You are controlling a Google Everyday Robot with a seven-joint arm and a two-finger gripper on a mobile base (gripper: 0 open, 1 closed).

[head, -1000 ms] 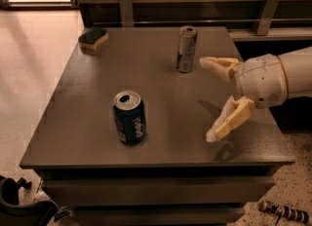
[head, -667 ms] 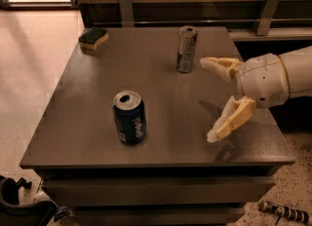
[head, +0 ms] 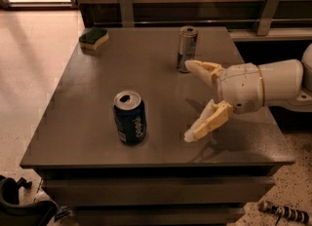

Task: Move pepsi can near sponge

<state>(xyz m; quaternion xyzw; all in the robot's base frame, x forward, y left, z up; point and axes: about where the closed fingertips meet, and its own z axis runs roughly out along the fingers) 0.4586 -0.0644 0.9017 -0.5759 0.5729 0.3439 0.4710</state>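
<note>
The pepsi can stands upright near the front middle of the dark table, dark blue with white lettering and an open silver top. The sponge, yellow with a dark green layer, lies at the table's far left corner. My gripper reaches in from the right, above the table's right half, with its two cream fingers spread wide and nothing between them. It is to the right of the pepsi can, about a can's height away, not touching it.
A taller slim silver can stands at the back middle of the table, just behind my upper finger. A wooden wall with metal brackets runs behind the table. Tiled floor lies to the left.
My gripper has shifted slightly left, toward the pepsi can. The cans and the sponge have not moved.
</note>
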